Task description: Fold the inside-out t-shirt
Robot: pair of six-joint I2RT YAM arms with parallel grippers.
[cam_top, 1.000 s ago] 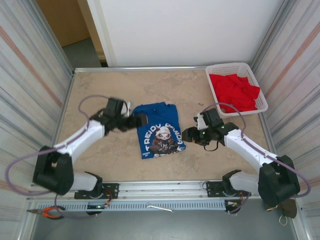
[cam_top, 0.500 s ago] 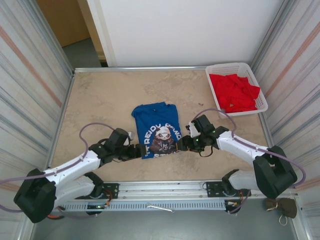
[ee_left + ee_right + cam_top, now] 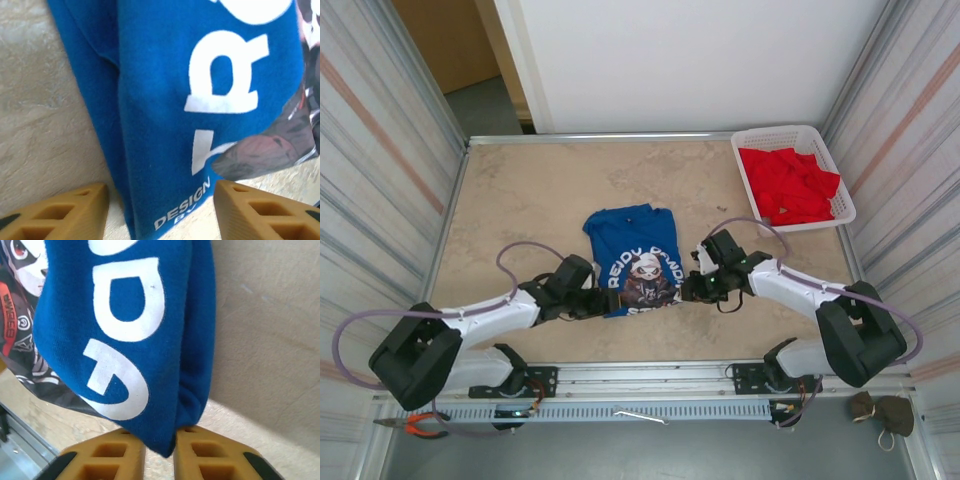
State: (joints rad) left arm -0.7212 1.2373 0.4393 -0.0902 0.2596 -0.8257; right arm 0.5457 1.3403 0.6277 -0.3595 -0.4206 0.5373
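Fingers (image 3: pixel 117 452) of the right gripper (image 3: pixel 172 437) are pinching the t-shirt (image 3: pixel 638 262) at 4 o'clock, while the left gripper (image 3: pixel 160 189) is sitting open around its 7 o'clock corner.

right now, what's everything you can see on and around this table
t-shirt: one, royal blue with white lettering and a printed graphic, middle of the table
basket: one, white, far right corner
red garment: one heap, red, inside the basket
table: one, beige
pliers: one, orange handles, below the near edge, left side
left gripper: one, tan fingers, open astride the t-shirt's near left corner
right gripper: one, tan fingers, shut on the t-shirt's near right corner
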